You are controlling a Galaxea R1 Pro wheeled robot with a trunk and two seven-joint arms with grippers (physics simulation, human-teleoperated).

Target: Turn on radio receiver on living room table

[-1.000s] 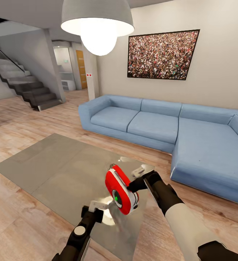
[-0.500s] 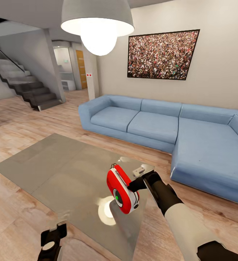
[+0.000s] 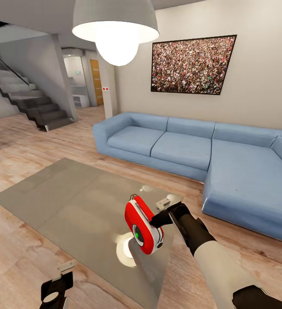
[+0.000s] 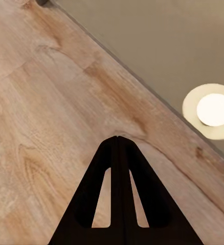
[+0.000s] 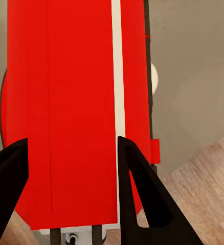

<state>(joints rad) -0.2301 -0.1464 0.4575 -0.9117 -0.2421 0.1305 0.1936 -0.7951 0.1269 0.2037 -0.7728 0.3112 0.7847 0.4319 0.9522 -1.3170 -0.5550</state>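
Above table [image 3: 50,197] edge, radio receiver [image 3: 143,225]

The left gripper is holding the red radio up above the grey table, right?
Not quite: the right gripper holds the red radio above the grey table, as the head view shows. The left gripper is shut over the wood floor.

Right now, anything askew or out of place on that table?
Only the radio receiver: it is tilted, lifted off the table, clamped in the right gripper. The small white piece near the far edge is part of that gripper. No spill or damage visible.
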